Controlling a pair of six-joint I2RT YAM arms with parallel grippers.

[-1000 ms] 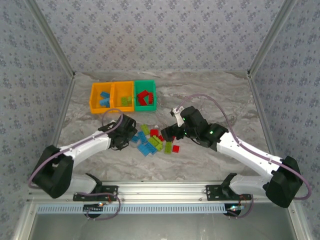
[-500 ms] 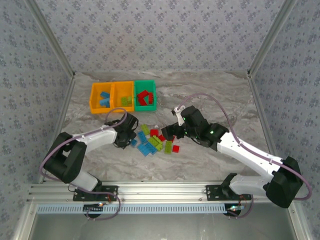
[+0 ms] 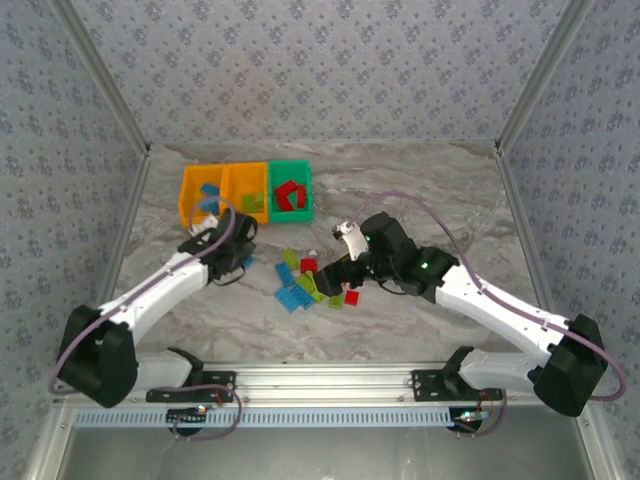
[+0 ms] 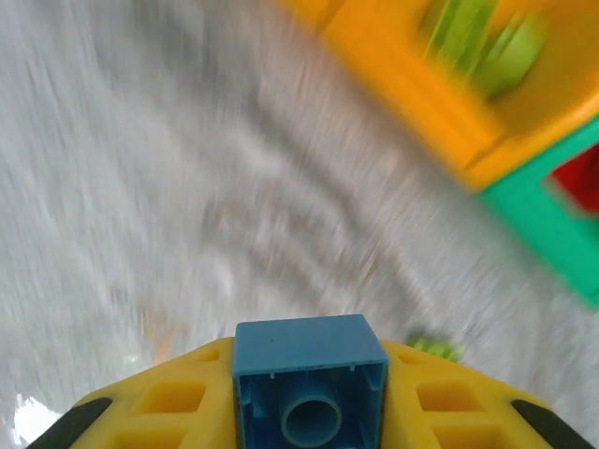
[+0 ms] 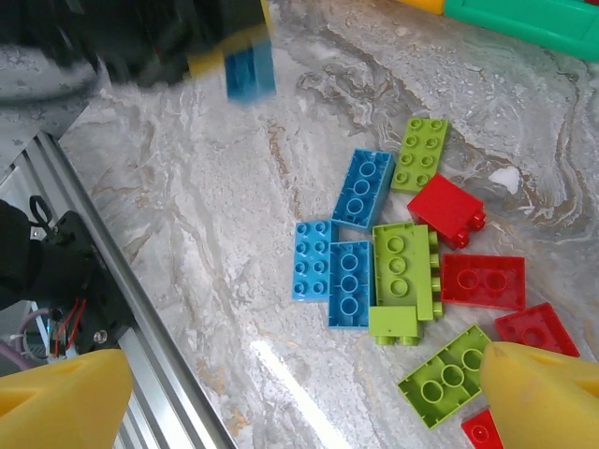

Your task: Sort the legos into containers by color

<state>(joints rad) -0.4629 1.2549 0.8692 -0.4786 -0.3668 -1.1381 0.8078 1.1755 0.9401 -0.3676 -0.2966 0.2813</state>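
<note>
My left gripper is shut on a small blue brick, held between its yellow fingers above the table, just in front of the containers. The same blue brick appears blurred in the right wrist view. The left orange bin holds blue bricks, the middle orange bin lime ones, the green bin red ones. My right gripper hangs open over the loose pile of blue, lime and red legos, with nothing between its fingers.
In the left wrist view the middle orange bin and the green bin lie ahead, up and right. A metal rail runs along the near table edge. Patterned walls close in the sides and back.
The left arm lifted off the pile with the blue brick and swung back and left toward the bins. The right gripper moved slightly left over the pile.
</note>
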